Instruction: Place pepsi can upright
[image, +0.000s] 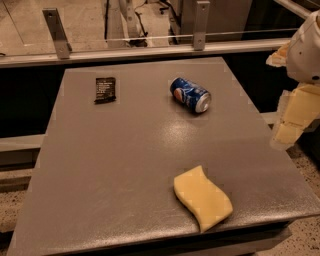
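The pepsi can (190, 94), dark blue with its round logo and a silver end, lies on its side on the grey table (125, 150), in the far middle part. Its silver end points toward the front right. My gripper (294, 119), pale yellow under a white arm, hangs at the right edge of the view, beyond the table's right side. It is well to the right of the can and a little nearer, not touching it, and holds nothing that I can see.
A small black packet (105, 90) lies flat at the far left of the table. A yellow wavy sponge (202, 197) lies near the front edge. A glass railing with metal posts (56, 32) runs behind the table.
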